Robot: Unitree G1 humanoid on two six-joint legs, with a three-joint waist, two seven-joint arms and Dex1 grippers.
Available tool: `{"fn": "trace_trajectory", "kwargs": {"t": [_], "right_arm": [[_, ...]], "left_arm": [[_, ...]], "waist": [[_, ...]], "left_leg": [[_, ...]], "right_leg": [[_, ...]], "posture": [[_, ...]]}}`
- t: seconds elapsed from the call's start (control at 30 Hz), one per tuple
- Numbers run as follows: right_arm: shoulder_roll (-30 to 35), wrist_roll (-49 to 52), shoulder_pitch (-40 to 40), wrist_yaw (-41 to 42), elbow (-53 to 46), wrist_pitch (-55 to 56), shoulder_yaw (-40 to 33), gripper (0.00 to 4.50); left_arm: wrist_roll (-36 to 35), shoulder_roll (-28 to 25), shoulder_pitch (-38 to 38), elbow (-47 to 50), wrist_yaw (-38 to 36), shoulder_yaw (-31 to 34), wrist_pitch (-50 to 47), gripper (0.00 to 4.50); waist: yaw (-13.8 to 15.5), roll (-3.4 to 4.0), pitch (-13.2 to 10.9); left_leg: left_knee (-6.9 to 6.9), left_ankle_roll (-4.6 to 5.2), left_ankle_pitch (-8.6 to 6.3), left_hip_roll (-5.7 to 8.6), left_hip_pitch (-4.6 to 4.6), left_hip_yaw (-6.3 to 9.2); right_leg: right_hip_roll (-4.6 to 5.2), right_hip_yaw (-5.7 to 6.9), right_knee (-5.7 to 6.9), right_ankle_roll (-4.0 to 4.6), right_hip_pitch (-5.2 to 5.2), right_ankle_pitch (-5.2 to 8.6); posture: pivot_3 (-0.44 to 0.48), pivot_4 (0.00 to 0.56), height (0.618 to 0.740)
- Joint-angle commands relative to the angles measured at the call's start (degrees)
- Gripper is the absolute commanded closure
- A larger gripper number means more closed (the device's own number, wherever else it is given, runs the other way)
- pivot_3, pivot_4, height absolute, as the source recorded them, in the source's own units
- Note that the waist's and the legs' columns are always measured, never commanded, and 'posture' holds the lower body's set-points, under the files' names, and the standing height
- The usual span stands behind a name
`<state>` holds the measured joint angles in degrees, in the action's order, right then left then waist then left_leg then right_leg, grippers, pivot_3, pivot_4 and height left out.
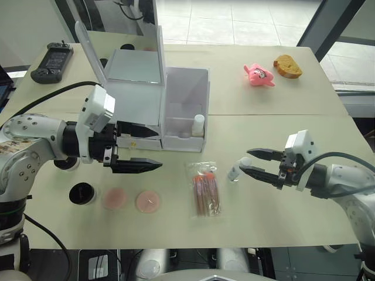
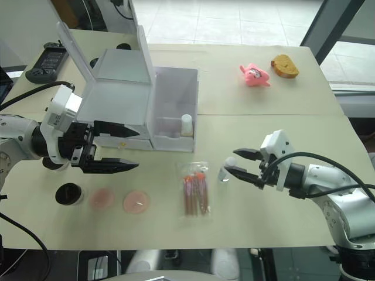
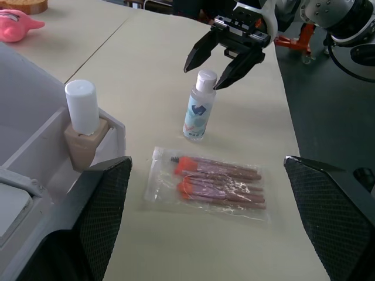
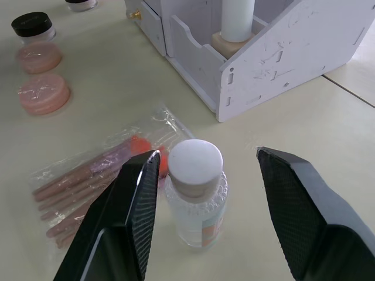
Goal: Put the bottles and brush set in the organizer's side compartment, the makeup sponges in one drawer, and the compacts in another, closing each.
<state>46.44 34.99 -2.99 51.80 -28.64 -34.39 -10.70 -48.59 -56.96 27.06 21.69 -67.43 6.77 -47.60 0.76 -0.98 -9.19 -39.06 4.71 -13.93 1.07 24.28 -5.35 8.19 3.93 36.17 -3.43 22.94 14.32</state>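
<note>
Clear bottle (image 4: 196, 196) between open right tool (image 4: 205, 205)

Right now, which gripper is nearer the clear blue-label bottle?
Right. The right gripper has its open fingers either side of the clear bottle's cap; the left gripper hangs open left of the brush set.

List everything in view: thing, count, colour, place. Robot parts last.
organizer: one, pale grey-white, lid up, table's middle-left.
beige bottle: one, white cap, standing in the side compartment.
clear bottle: one, white cap, on table between the right gripper's fingers.
brush set: one clear packet, brown handles, before the organizer.
makeup sponges: two, pink, near table edge.
compacts: black lids, one beside the sponges; another in the right wrist view.
plush toy: one, pink, far side.
bread-like item: one, brown, beside toy.
controller: one, black, far left.
left gripper: open.
right gripper: open.
</note>
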Motion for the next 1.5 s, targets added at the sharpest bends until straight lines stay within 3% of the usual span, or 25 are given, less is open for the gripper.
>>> {"fn": "trace_trajectory", "kwargs": {"t": [0.03,0.13,0.23,0.37,0.4,0.67,0.83,1.07,1.27,1.5], "right_arm": [[-0.18,0.05,0.48,0.05,-0.56,1.46,-0.75,1.62],[-0.34,-0.12,1.15,0.0,-0.66,1.44,-0.46,1.62],[-0.52,-0.59,1.7,0.33,-0.45,1.79,0.58,2.21],[-1.57,-1.15,1.86,0.19,-0.1,2.93,1.22,3.55],[-2.12,-0.86,1.56,-0.09,0.06,3.18,0.78,3.62],[-3.83,3.64,-2.54,-1.25,0.51,1.54,-3.23,3.62],[-3.21,8.05,-10.37,-3.02,-0.52,-3.63,-1.79,3.62],[-8.83,10.99,-36.23,-11.03,3.65,-15.78,8.25,3.62],[-13.06,5.77,-46.05,-10.55,10.19,-15.66,16.13,3.62],[-17.7,-4.43,-50.84,-9.6,19.37,-13.05,25.33,3.62]], "left_arm": [[-1.36,0.12,1.44,0.89,0.67,1.12,-0.55,0.0],[-1.39,-0.11,1.18,0.88,0.79,1.25,-0.47,0.0],[-0.95,-0.4,0.89,0.54,0.62,1.18,-0.03,0.0],[-0.68,-0.65,0.96,0.11,0.56,1.36,0.13,0.0],[-0.76,-0.72,0.96,-0.05,0.63,1.53,0.0,0.0],[-0.71,-0.61,0.02,-0.62,1.24,2.23,-0.01,0.0],[1.0,-1.43,-2.62,-2.19,1.1,3.76,1.42,0.0],[2.39,-0.48,-11.72,-4.59,4.89,14.2,3.63,0.0],[1.36,1.3,-17.9,0.35,8.8,19.99,3.35,0.0],[-0.56,2.21,-21.59,3.64,12.32,23.21,2.09,0.0]], "waist": [[0.05,0.0,0.0],[0.06,0.0,0.0],[-0.04,0.0,0.0],[-0.01,0.0,0.0],[-0.01,0.0,0.0],[-0.04,0.0,0.0],[-0.16,0.0,0.0],[-1.46,0.01,0.0],[-0.79,-0.02,0.0],[-1.1,-0.02,0.01]], "left_leg": [[-0.02,0.0,0.0,0.0,0.0,0.01],[-0.02,0.0,0.0,0.0,-0.04,0.05],[-0.02,0.0,0.0,0.0,-0.06,0.06],[-0.02,0.0,0.0,-0.02,-0.11,0.07],[-0.02,-0.01,0.0,-0.02,-0.12,0.07],[-0.02,-0.01,0.0,-0.02,-0.12,0.07],[-0.01,-0.01,0.0,-0.03,-0.14,0.07],[0.1,-0.11,0.05,-0.09,-0.08,0.05],[0.08,-0.11,0.06,0.02,0.05,0.06],[0.09,-0.12,0.05,0.06,0.02,0.06]], "right_leg": [[0.0,0.0,-0.01,0.0,-0.01,0.0],[0.0,0.03,-0.04,0.0,-0.09,0.0],[-0.01,0.04,-0.04,0.0,-0.13,0.0],[-0.04,0.03,-0.05,0.0,-0.18,0.0],[-0.06,0.04,-0.06,0.0,-0.2,0.0],[-0.07,0.03,-0.06,0.0,-0.2,0.0],[-0.08,0.03,-0.06,0.0,-0.2,0.0],[-0.11,-0.05,0.06,0.04,0.11,0.01],[0.01,0.03,0.05,0.02,0.15,0.0],[0.03,0.05,0.16,0.02,0.21,0.0]], "posture": [[0.0,0.15,0.737],[0.0,0.15,0.737],[0.0,0.15,0.737],[0.0,0.15,0.737],[0.0,0.15,0.737],[0.0,0.15,0.737],[0.0,0.15,0.737],[0.0,0.15,0.737],[0.0,0.15,0.737],[0.0,0.15,0.737]]}}
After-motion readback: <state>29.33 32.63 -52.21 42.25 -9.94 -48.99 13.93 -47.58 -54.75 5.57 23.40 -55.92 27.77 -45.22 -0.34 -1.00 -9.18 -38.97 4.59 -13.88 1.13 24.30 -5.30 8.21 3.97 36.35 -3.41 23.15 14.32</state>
